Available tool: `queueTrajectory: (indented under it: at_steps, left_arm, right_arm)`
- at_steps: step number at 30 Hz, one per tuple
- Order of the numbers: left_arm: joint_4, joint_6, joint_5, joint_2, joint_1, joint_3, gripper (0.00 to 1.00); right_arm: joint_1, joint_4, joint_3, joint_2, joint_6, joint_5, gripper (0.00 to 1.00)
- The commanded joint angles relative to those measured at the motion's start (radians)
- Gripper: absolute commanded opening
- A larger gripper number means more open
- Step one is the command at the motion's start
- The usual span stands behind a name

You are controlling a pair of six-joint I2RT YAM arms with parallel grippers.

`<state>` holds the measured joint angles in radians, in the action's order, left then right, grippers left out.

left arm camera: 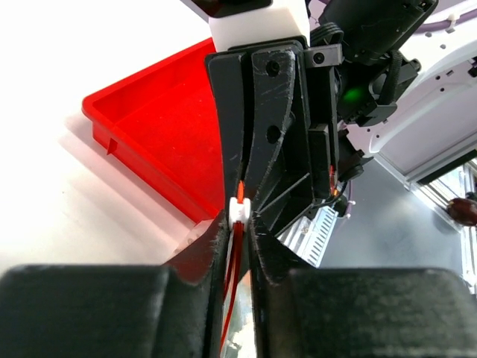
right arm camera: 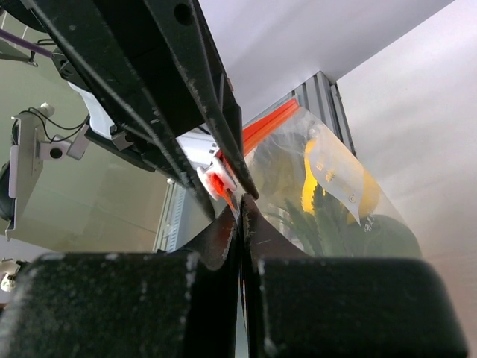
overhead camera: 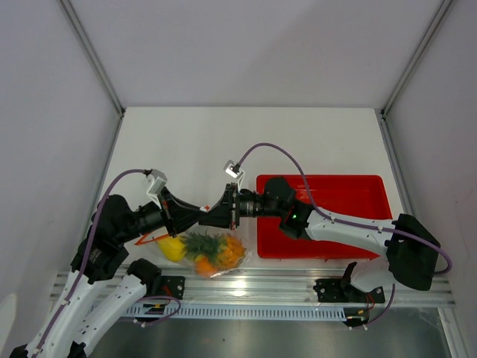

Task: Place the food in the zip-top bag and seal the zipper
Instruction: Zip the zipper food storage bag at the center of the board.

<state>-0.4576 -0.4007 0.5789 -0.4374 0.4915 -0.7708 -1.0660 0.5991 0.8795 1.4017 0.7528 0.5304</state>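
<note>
Orange-red zipper [right arm camera: 264, 125] runs roughly left to right along the near edge of the desk [overhead camera: 223, 142], and both arms meet tip to tip on it, just beside the red tray [overhead camera: 350, 201]. The left jaws stand narrow, pinching the strip and a small white piece [left arm camera: 238, 211], perhaps a slider. The right jaws are fully closed on the same strip, hard against the left pair. The zip-top bag [overhead camera: 216, 257] sits nearer than the jaws, holding the pineapple [overhead camera: 211, 245], lemon [overhead camera: 172, 249] and orange ball [overhead camera: 205, 265]. Most of the strip seems to trail towards the left arm's side, so I judge that sealing calls for a slide along that axis.
</note>
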Motion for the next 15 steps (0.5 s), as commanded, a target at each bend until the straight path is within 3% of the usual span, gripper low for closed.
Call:
queueTrajectory:
  at_steps: [1, 2, 7, 15]
  left_arm:
    - [0.019, -0.012, -0.014, 0.0, 0.004, -0.019, 0.25]
    - [0.017, -0.012, -0.016, 0.002, 0.004, -0.021, 0.32]
    - [0.007, -0.003, -0.016, 0.006, 0.004, -0.015, 0.43]
    - [-0.004, -0.004, -0.034, -0.001, 0.004, -0.024, 0.28]
  right_arm:
    - [-0.006, 0.041, 0.049, 0.0, 0.008, -0.006, 0.0]
    - [-0.006, 0.041, 0.047, 0.0, 0.008, -0.006, 0.0]
    - [-0.002, 0.041, 0.047, 0.0, 0.011, -0.004, 0.0]
    - [-0.003, 0.039, 0.049, 0.008, 0.011, 0.0, 0.0]
